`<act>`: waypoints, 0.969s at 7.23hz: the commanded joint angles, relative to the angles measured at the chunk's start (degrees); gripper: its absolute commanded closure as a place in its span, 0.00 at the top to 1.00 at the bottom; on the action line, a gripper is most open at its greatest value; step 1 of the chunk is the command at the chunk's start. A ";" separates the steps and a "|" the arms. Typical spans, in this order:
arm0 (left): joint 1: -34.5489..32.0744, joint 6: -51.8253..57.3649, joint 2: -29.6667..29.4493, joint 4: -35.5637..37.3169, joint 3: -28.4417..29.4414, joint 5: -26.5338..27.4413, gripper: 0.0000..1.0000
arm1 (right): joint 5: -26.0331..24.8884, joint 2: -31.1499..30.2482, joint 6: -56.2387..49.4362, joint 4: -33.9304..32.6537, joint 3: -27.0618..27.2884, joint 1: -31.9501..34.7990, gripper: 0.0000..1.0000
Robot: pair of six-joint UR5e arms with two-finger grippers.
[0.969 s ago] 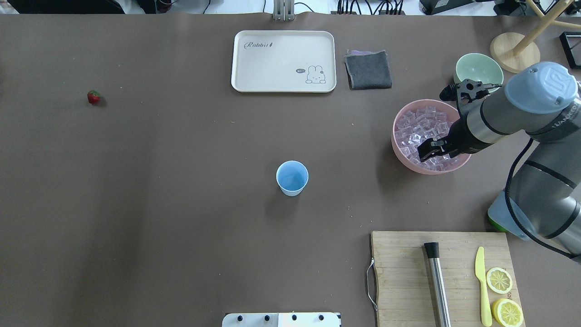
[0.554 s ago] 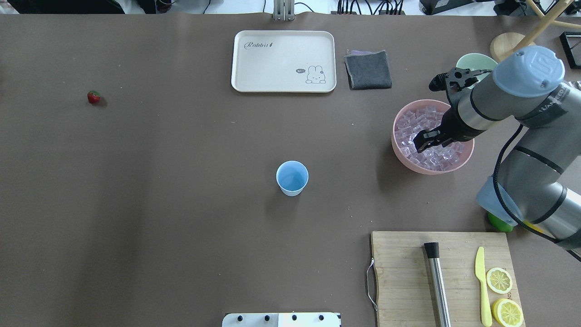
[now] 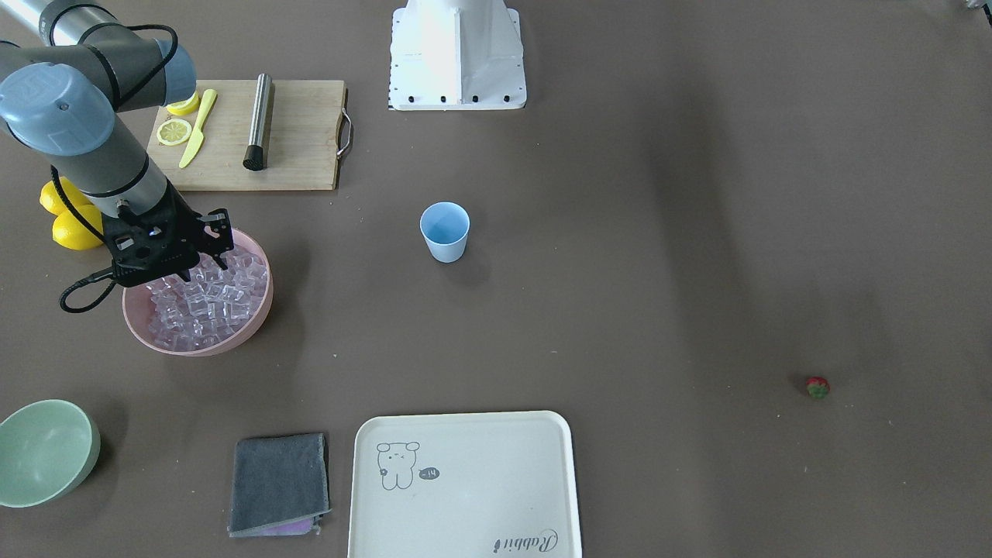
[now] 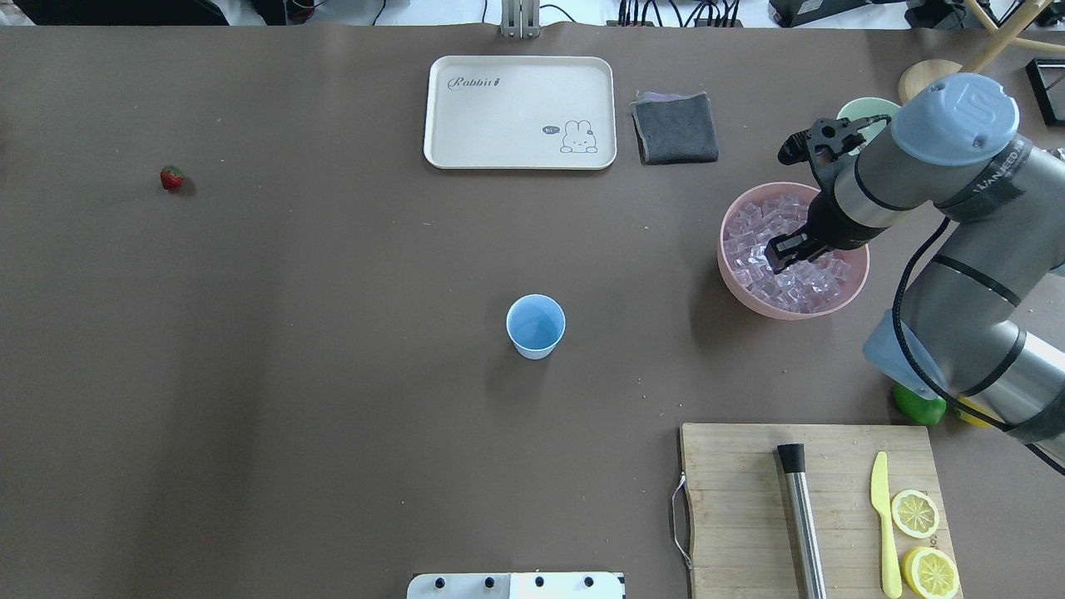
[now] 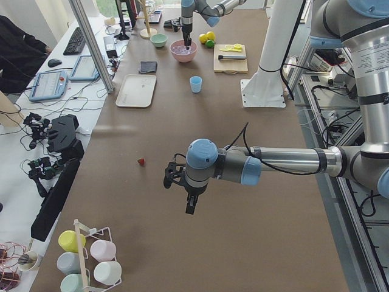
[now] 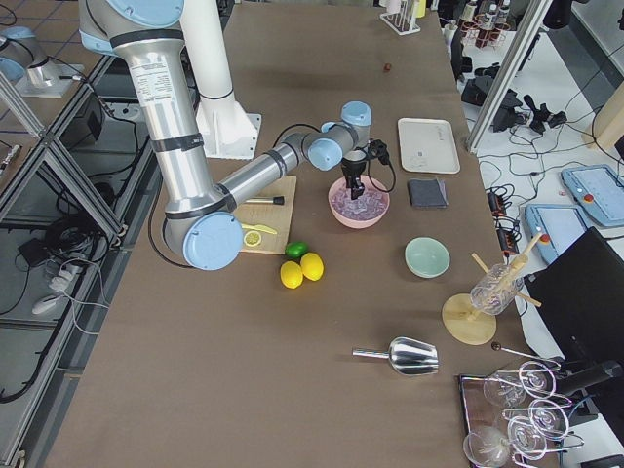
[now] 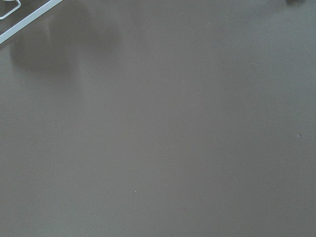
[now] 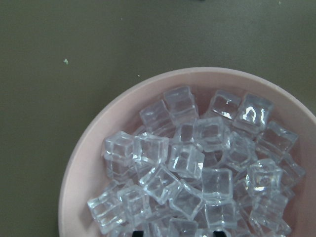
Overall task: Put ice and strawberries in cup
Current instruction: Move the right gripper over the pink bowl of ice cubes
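The light blue cup (image 4: 536, 324) stands upright and empty mid-table. Far off at the left lies the small red strawberry (image 4: 171, 176). Ice (image 4: 761, 225) fills the pink bowl (image 4: 732, 283) on the right. My right gripper (image 4: 778, 252) hangs just over that ice, half open and closing, its two dark fingertips (image 8: 140, 232) showing apart at the bottom edge of the right wrist view above the cubes (image 8: 187, 163). My left gripper (image 5: 189, 207) appears only in the exterior left view, pointing down over bare table past the strawberry (image 5: 141, 162); I cannot tell its state.
A cream tray (image 4: 516, 112) and a grey cloth (image 4: 674, 126) lie at the back. A pale green bowl (image 3: 43, 449) sits beyond the pink bowl. The cutting board (image 4: 740, 499) holds a muddler (image 4: 803, 516), a knife and lemon slices. Lemons (image 3: 70, 225) and a lime (image 4: 919, 408) lie beside the right arm.
My right arm has shifted slightly, carrying its gripper a short way over the ice in the pink bowl. Cup and strawberry stay put.
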 commanded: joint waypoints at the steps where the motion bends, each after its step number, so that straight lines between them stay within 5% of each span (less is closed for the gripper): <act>1: 0.00 -0.01 0.05 -0.19 0.08 0.00 0.98 | 0.19 1.16 0.39 -0.46 -0.98 -0.11 0.56; 7: 0.00 0.08 0.13 -0.28 0.35 0.00 0.98 | 2.47 4.68 3.37 -0.38 -5.02 2.97 0.57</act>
